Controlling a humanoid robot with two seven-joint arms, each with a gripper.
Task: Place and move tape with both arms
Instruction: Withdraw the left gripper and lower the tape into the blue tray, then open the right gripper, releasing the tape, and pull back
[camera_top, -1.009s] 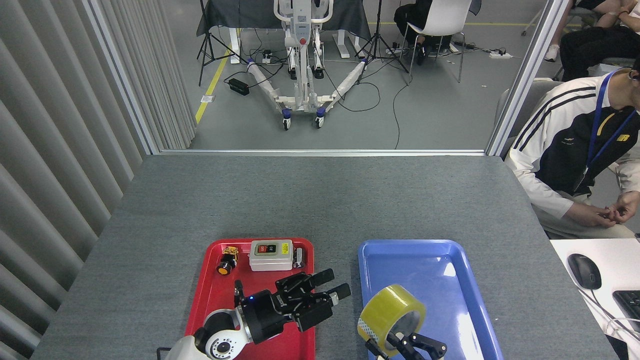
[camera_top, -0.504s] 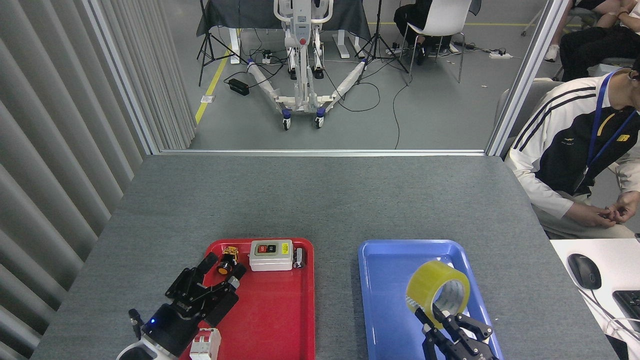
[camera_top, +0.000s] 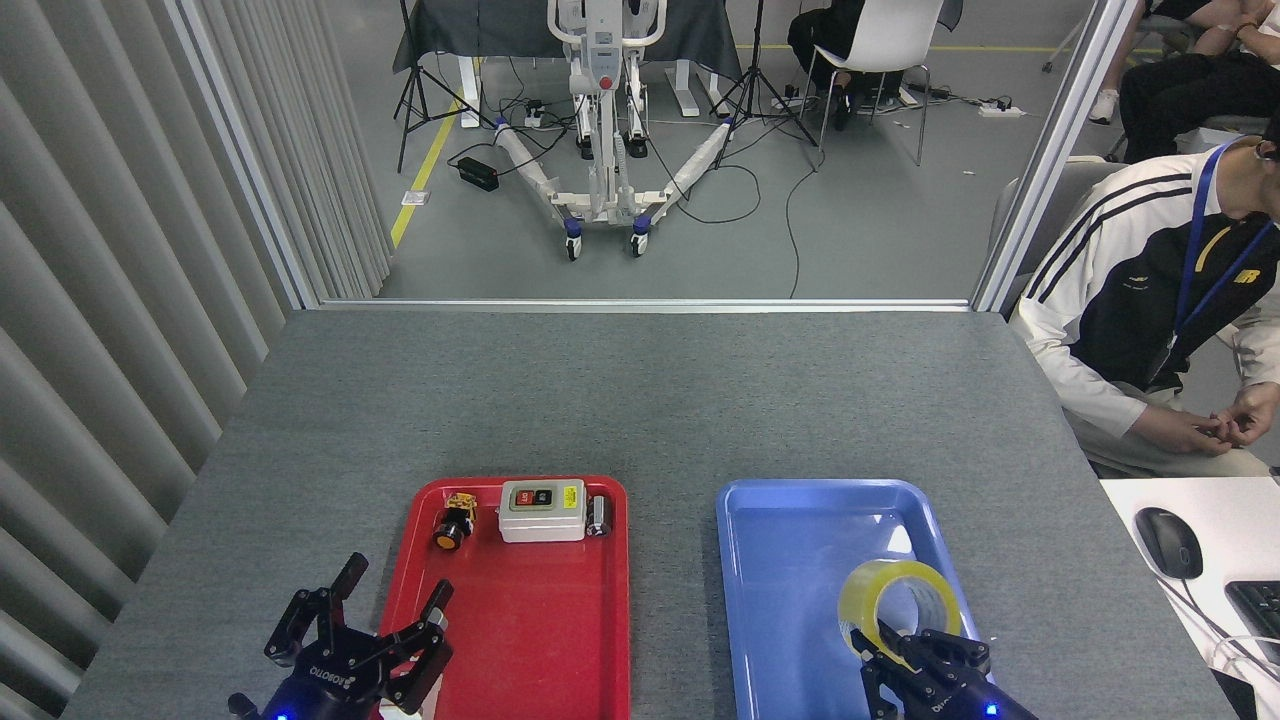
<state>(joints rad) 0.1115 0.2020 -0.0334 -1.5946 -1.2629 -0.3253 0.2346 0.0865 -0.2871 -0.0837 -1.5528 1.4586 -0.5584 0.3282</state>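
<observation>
Right gripper: black multi-fingered right gripper (camera_top: 915, 650), lower right of frame, fingers closed on the tape's near rim.
Tape: wide translucent yellow tape roll (camera_top: 899, 607) inside the shiny blue plastic tray (camera_top: 790, 560) (right side).
Left gripper: black left gripper (camera_top: 355, 635), lower left, fingers spread, empty, at the red plastic tray (camera_top: 560, 640) edge.

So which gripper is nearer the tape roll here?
Right. The right gripper has its fingers at the tape roll in the blue tray. The left gripper hovers open, far across by the red tray.
</observation>
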